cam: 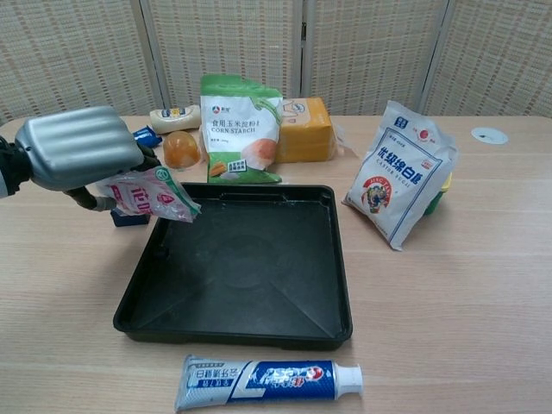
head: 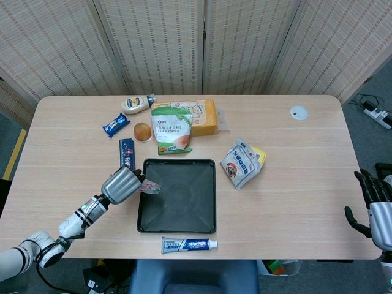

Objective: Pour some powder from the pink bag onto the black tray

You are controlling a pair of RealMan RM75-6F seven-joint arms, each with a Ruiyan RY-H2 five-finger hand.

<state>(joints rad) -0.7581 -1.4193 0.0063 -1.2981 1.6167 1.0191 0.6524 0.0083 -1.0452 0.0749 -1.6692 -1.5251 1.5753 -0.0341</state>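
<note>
My left hand grips the small pink bag, tipped so its far end hangs over the left rim of the black tray. The tray is square and lies at the table's front centre; I see no powder in it. My right hand hangs past the table's right edge with its fingers apart and nothing in them; the chest view does not show it.
Behind the tray stand a green corn starch bag, an orange box, a round orange item, a bottle. A white sugar bag is right of it, a toothpaste tube in front, blue packets left.
</note>
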